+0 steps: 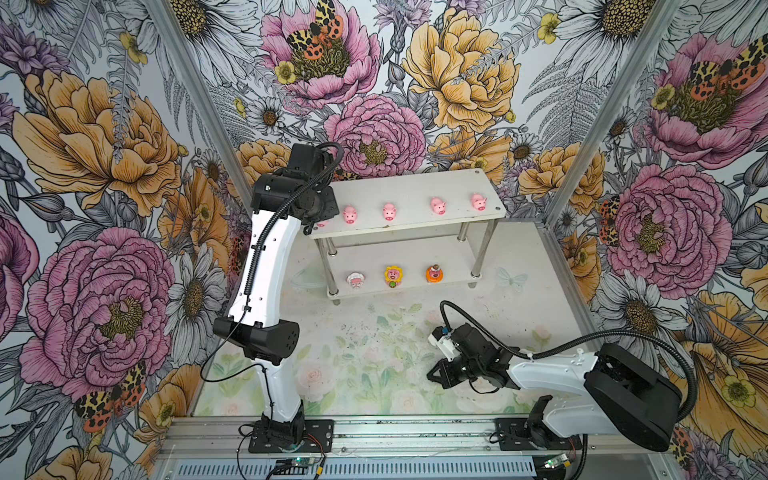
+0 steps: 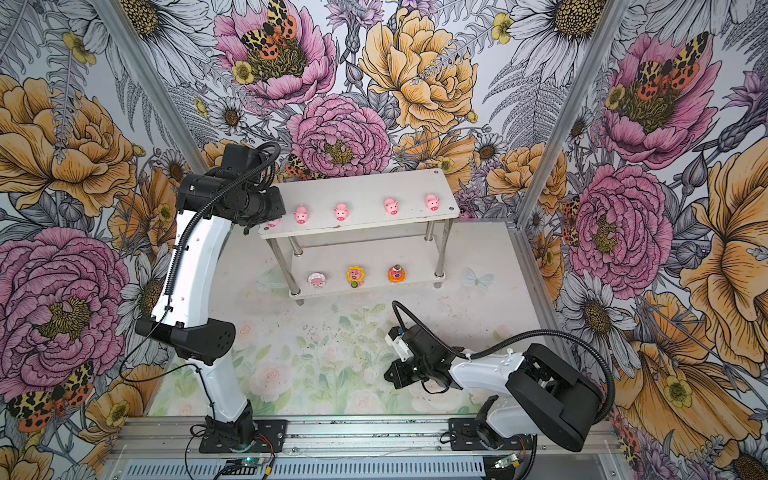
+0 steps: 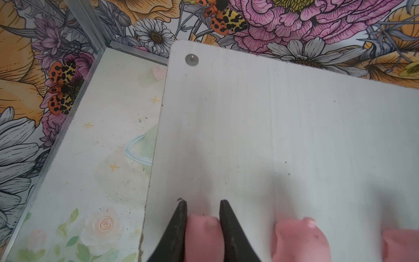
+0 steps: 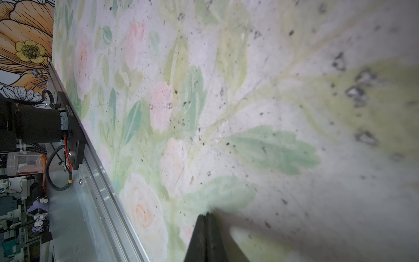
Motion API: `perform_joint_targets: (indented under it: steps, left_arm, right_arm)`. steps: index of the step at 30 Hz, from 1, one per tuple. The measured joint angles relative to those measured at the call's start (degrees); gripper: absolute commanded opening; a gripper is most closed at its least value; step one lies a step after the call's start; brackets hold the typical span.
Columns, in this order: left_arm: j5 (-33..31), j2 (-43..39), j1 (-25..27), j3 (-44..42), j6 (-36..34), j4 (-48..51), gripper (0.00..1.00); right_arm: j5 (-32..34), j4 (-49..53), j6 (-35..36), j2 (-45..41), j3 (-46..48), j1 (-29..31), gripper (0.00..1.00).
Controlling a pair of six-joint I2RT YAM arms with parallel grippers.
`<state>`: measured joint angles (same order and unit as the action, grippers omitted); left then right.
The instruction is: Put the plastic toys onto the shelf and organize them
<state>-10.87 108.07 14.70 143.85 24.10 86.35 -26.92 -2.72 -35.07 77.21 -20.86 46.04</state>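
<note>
Okay, the left pincer is pinching the first pig, a small pink one, with a black finger tight on each side. It's at the left end of the shelf top tier, near the front edge. Can't tell if the pig sits on the board or hangs just above it. The second pig is just beside it in the same row, not touching, and the third pig is cut off by the frame edge. The corner screw is at the back corner, well apart from the fingers.

In both top views the left arm wrist covers that end of the shelf, so the first pig shows only as a pink sliver under it. The fourth pig and fifth pig carry the row on to the right, all unevenly spaced and snouts to the front.

On the lower tier, the white-hooded figure, sunflower figure and orange figure stand apart in a line. The front-left metal leg is just left of the hooded one.

The right pincer is pressed together and empty, low over the worktop and well apart from the shelf. The worktop has a faded rose print with dark flecks. The front rail runs along the near edge, and floral wall panels stand on three sides.
</note>
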Motion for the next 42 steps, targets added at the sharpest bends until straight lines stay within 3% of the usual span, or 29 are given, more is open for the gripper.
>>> perform_joint_targets:
  steps: [9,29,37,42]
  left_arm:
    - [-1.22,-0.59,0.02,-1.81,-0.04,-1.05,0.45]
    - [-2.23,-0.7,0.07,0.17,-0.02,0.09,0.58]
    - [-6.95,-8.46,1.81,-0.42,-0.22,0.46,0.62]
    - [-10.8,-13.09,7.17,-1.86,-0.24,0.48,0.64]
  right_arm:
    - [-0.48,-0.83,0.0,1.14,-0.48,0.0,0.02]
    - [-0.74,-0.98,0.0,1.36,-0.74,0.0,0.0]
    - [4.7,3.15,0.22,-10.58,1.42,0.0,0.02]
    - [8.28,4.24,0.24,-15.8,2.19,0.0,0.03]
